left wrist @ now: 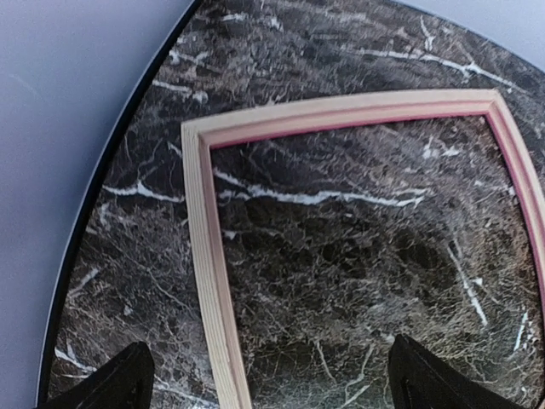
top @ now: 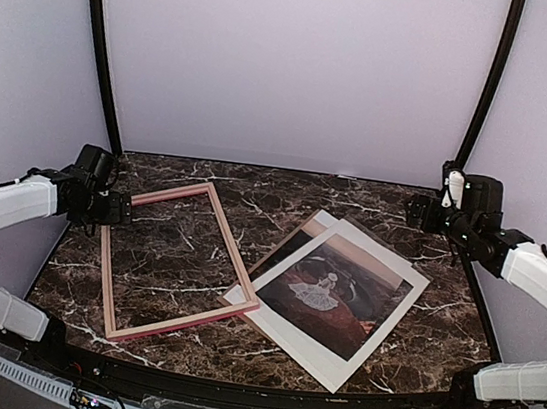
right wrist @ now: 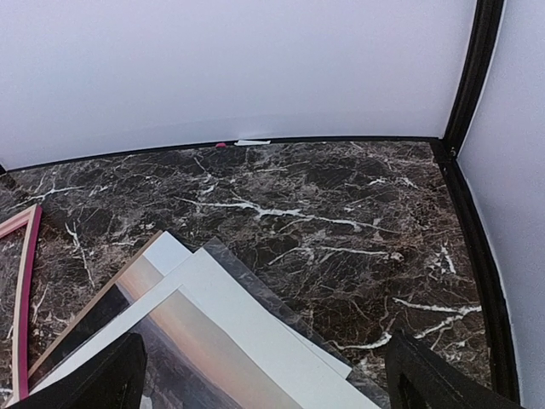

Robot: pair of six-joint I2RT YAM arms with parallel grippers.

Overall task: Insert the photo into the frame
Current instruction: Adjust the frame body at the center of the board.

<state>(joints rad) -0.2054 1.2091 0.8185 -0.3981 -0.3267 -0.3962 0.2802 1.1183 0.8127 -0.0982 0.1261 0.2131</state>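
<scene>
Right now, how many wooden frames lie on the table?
1. The pink frame lies flat on the left half of the table, its near right corner at the pile of prints. That pile may hide something thin.

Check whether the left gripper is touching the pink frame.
Apart. The left wrist view shows the left gripper with jaws open either side of the frame rail, bare marble table showing between each fingertip and the wood.

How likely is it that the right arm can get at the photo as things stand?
Probably yes. The photo lies face up in the pile at the right, nothing above it, and the right gripper hangs open near its far corner. A white border may cover its edges.
</scene>
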